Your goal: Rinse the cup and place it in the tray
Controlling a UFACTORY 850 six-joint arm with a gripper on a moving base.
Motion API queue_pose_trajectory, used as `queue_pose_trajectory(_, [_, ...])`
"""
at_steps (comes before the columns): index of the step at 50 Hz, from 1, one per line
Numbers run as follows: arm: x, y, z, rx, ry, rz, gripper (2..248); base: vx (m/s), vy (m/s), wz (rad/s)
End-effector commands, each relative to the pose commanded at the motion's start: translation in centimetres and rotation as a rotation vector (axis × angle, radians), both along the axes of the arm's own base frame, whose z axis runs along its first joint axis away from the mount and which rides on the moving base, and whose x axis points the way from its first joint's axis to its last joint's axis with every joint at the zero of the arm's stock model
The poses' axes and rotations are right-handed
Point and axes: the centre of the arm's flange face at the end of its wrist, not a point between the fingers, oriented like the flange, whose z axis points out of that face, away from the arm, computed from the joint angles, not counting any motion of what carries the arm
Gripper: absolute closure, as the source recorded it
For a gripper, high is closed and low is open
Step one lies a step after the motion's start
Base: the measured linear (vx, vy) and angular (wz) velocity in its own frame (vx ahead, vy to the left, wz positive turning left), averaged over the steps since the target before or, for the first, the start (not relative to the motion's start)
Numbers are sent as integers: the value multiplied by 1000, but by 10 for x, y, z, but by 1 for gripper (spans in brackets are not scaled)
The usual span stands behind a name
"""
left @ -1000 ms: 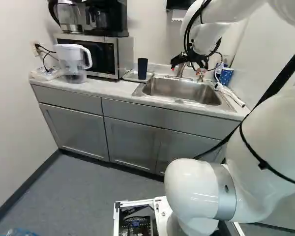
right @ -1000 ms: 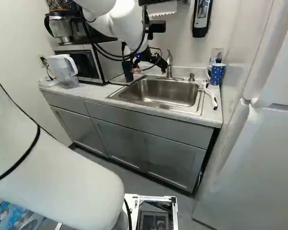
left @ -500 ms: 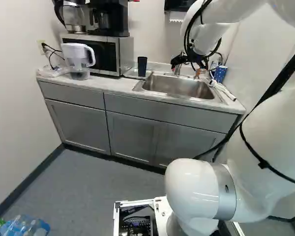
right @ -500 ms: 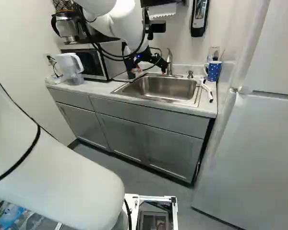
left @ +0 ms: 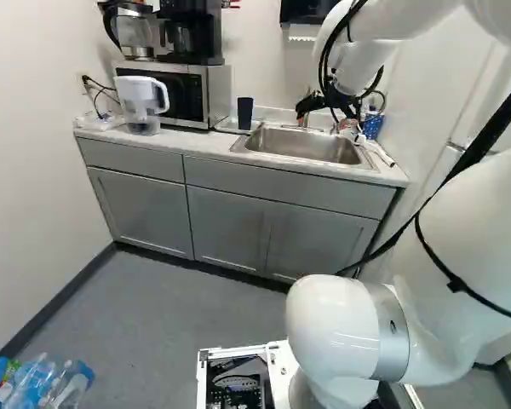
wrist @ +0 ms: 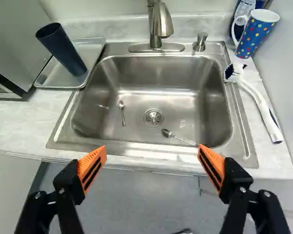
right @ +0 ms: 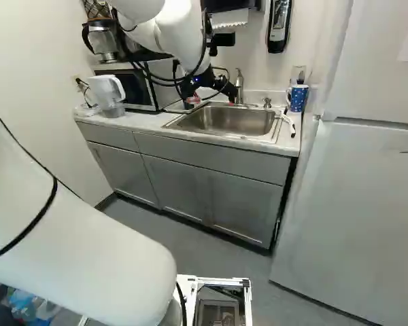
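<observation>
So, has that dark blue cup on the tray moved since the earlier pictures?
No. The base has moved, shifting the whole left base view, but the dark blue cup stands at the same spot on the tray, beside the microwave.

The two base views look from behind the jointed white robot arm [left: 336, 328], one at its left, one at its right, ahead and slightly down from well back. The wrist view looks steeply down, far nearer the rectangular stainless-steel sink [wrist: 136, 109]. All three share that sink and the shallow grey rectangular tray [wrist: 54, 78].

Bright light (soft glare in sink [wrist: 141, 73])
</observation>
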Motion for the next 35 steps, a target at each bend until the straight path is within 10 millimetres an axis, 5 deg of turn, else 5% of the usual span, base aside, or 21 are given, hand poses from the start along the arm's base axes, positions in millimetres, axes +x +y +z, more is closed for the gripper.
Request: queue_pose_trajectory(35, [0, 0, 0, 0, 0, 0, 3, -124, 0, 12])
